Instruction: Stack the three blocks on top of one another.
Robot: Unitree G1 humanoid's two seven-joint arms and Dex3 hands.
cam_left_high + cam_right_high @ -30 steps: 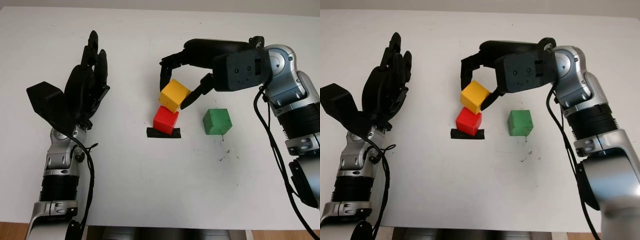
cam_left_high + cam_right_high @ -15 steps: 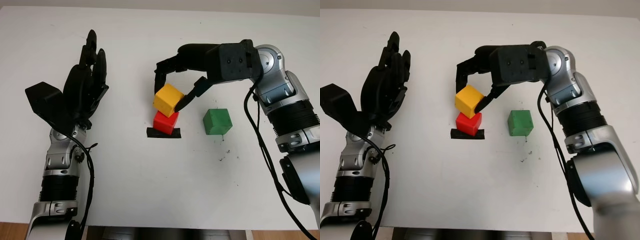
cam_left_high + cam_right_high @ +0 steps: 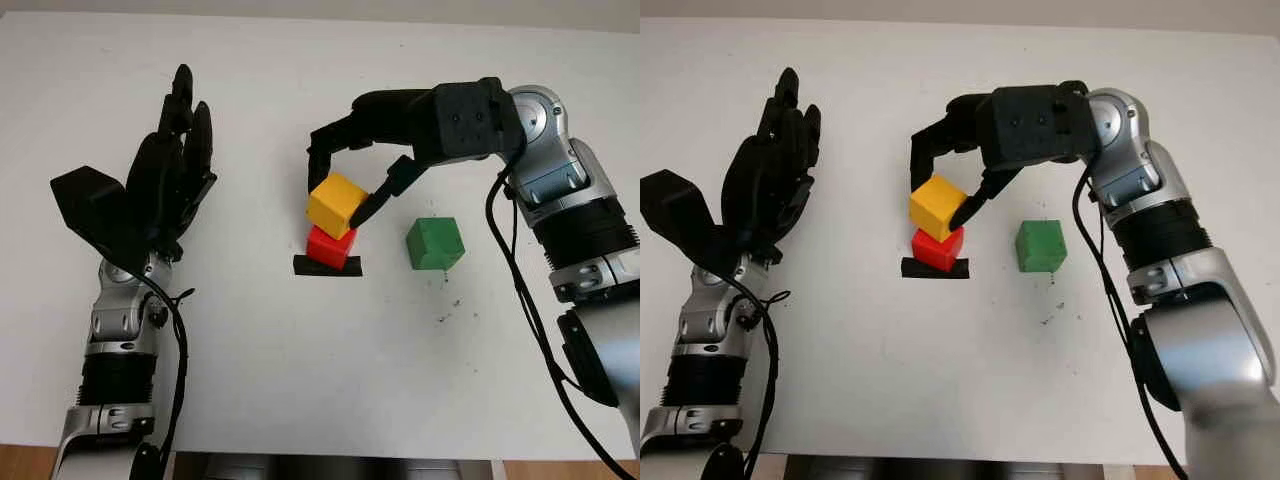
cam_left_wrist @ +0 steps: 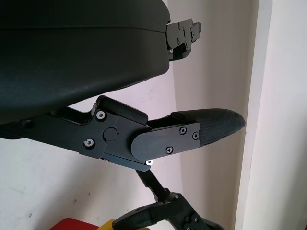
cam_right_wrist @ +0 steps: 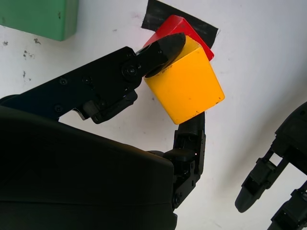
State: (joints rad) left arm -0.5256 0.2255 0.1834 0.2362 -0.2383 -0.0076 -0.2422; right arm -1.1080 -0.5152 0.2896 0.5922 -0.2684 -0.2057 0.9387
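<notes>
My right hand [image 3: 340, 190] is shut on the yellow block [image 3: 337, 201], pinching it between fingers on its far-left and right sides. The yellow block is held tilted just above the red block [image 3: 330, 246], which stands on a strip of black tape [image 3: 326, 266] at the table's middle. In the right wrist view the yellow block [image 5: 186, 84] covers most of the red block [image 5: 175, 25]. The green block [image 3: 434, 243] lies alone on the table to the right of the red block. My left hand [image 3: 165, 180] is open, raised above the table's left side.
The white table [image 3: 320, 360] has bare room in front of the blocks. A few small dark specks [image 3: 448, 305] mark the surface in front of the green block.
My right hand has carried the yellow block a little left and down, still above the red block. The left hand and green block have stayed put.
</notes>
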